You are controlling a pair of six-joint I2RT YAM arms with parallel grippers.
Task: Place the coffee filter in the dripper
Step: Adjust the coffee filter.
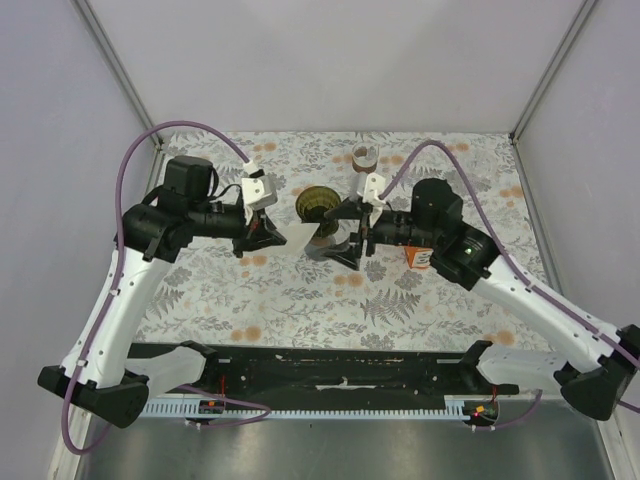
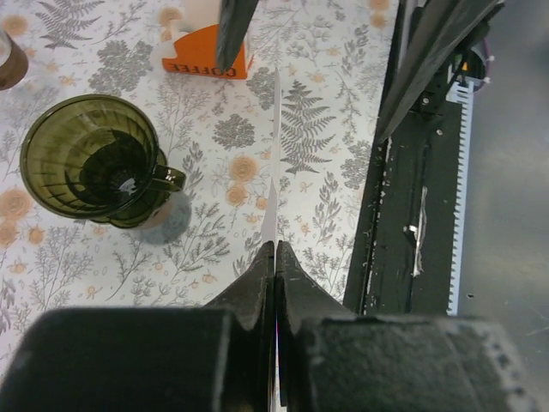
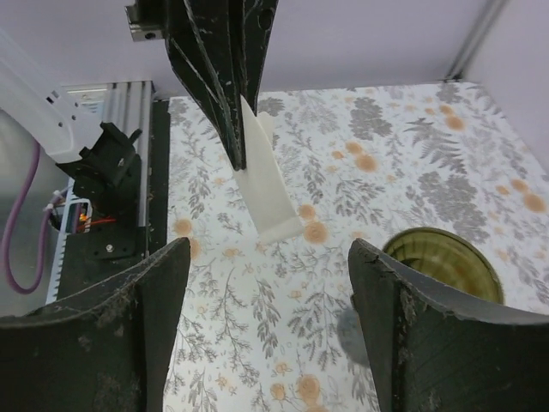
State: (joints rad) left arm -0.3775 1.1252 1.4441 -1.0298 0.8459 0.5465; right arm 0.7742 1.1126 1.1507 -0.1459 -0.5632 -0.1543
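Left hand (image 2: 275, 251): closed tight on the coffee filter (image 2: 275, 206). In its own wrist view the paper shows edge-on, a thin white line running out from between the pinched fingers.

Coffee filter, top view (image 1: 300, 240): folded flat and held out in the middle of the bench (image 1: 300, 300), between the two hands. It is not in the dripper.

Dripper (image 1: 318, 203): dark green glass with a side handle, standing upright and mouth up on a clear glass vessel. It is just beyond the filter and apart from it (the cone looks empty in the left wrist view).

Right hand (image 3: 270, 249): fingers spread wide, gripping nothing. It faces the left hand, with the filter hanging in front of the gap. The paper's lower corner hangs clear of the bench.

Other items: an orange coffee box (image 1: 420, 258) beside the right arm, and a brown cup (image 1: 365, 155) at the far edge of the bench.
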